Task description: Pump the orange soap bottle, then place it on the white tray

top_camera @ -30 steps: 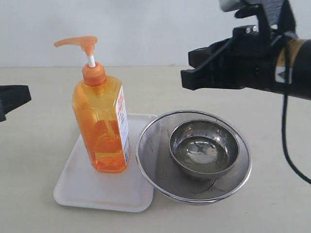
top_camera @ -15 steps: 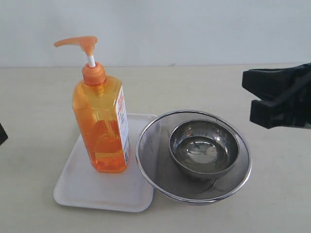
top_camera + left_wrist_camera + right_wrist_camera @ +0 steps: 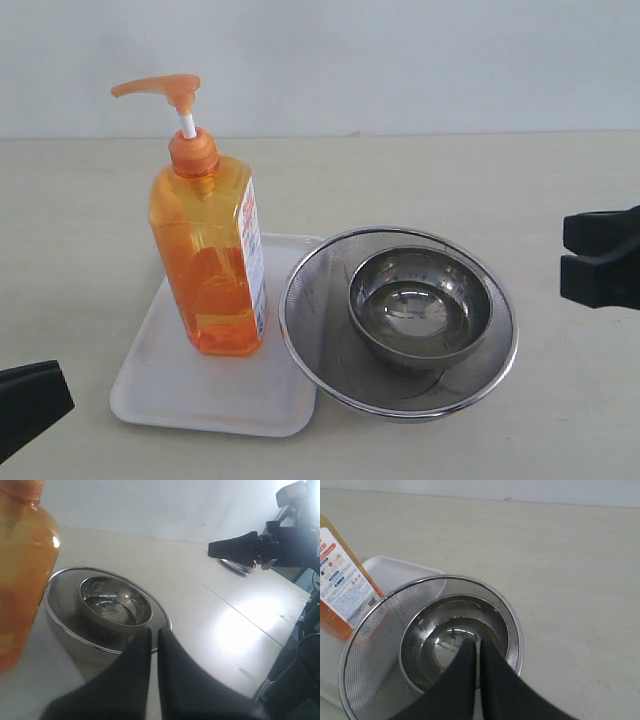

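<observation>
The orange soap bottle stands upright on the white tray, left of centre, with its pump head raised. Nothing touches it. My left gripper sits low at the near left corner, apart from the tray. Seen from its wrist, the left gripper is shut and empty, with the bottle off to one side. My right gripper is at the far right edge, clear of the bottle. Its wrist view shows the right gripper shut and empty, with the bottle's label and the tray beyond it.
A round steel mesh strainer holding a steel bowl sits against the tray's right side. The strainer's rim lies under my right gripper's line of sight. Bare table lies behind and to the right.
My right gripper has drawn back from above the strainer to the right edge, lower down. My left gripper has dropped from the mid-left edge to the near left corner. The bottle has stayed put.
</observation>
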{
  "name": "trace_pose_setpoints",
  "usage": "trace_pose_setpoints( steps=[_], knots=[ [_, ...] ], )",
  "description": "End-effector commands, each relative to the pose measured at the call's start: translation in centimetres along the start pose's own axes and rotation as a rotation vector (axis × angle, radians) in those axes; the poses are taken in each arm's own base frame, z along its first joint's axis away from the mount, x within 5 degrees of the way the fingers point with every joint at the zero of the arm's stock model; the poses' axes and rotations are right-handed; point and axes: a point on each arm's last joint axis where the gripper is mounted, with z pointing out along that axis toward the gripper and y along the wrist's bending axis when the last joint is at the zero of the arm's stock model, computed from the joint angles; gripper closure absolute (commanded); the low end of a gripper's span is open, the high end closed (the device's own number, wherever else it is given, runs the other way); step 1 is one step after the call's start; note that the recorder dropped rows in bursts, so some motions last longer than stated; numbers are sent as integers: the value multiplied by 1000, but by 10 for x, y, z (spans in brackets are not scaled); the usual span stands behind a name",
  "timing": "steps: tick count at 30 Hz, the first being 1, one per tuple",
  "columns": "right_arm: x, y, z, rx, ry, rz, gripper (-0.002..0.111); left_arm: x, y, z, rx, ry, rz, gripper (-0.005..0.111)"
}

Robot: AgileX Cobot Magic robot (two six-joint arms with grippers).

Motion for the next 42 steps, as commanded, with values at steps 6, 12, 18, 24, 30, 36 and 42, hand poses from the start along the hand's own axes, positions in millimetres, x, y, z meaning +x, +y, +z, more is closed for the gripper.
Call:
trace_pose_setpoints(
  steps=[6, 12, 18, 24, 30, 36, 42],
  knots=[
    [0, -1, -1, 2, -3, 7, 108, 1, -1, -1, 13, -1, 8, 102],
    [0, -1, -1, 3, -4, 6, 108, 1, -2, -1, 17, -1, 10, 102],
    [0, -1, -1, 3, -4, 6, 108, -6, -8, -14, -34, -150, 195, 102],
    [-2, 0, -1, -9, -19, 6, 108, -17, -6, -35, -216, -376, 300, 102],
    [-1, 0, -1, 1, -7, 4, 108, -22, 8, -41, -383, -420, 289, 102],
    [-1, 0, -1, 1, -7, 4, 108, -23, 14, -44, -455, -439, 275, 102],
    [-1, 0, -1, 1, -7, 4, 108, -17, 19, -43, -470, -419, 263, 102]
  ],
)
